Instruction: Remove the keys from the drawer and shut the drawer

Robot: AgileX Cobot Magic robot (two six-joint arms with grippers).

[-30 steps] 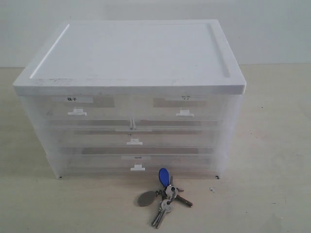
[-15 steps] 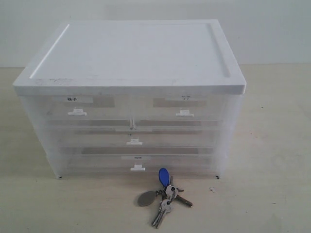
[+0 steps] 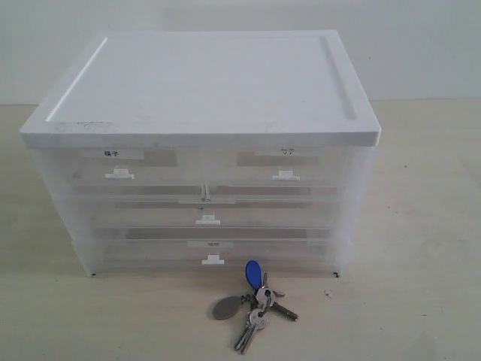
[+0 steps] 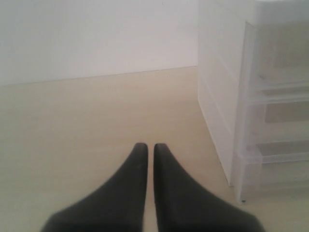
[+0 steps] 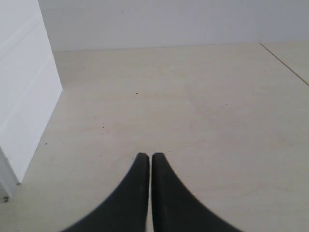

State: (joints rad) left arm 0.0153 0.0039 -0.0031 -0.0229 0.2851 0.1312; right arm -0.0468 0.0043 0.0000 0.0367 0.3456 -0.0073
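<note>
Nothing has moved since a second ago: the keys (image 3: 254,301) lie where they lay, on the table (image 3: 421,226) just in front of the cabinet (image 3: 203,83), a little right of its middle and plainly out of the drawer (image 3: 120,165). The bunch runs away from the cabinet. The blue fob (image 3: 253,271) is nearest the bottom front, the blades point away from it, and the grey tag (image 3: 226,307) is off toward the cabinet's left. The drawer, upper left in the cabinet's front, looks pushed home, its handle (image 3: 119,174) level with its neighbour's. I judge both steps done, with little left for me but to keep clear. My left gripper (image 4: 146,147) is closed and empty, tips almost touching, over bare table off the cabinet's left side. My right gripper (image 5: 145,157) is closed and empty too, off the cabinet's right side. Neither wrist view shows the keys, so I cannot tell which arm is nearer. Only the cabinet stands near the bunch.
</note>
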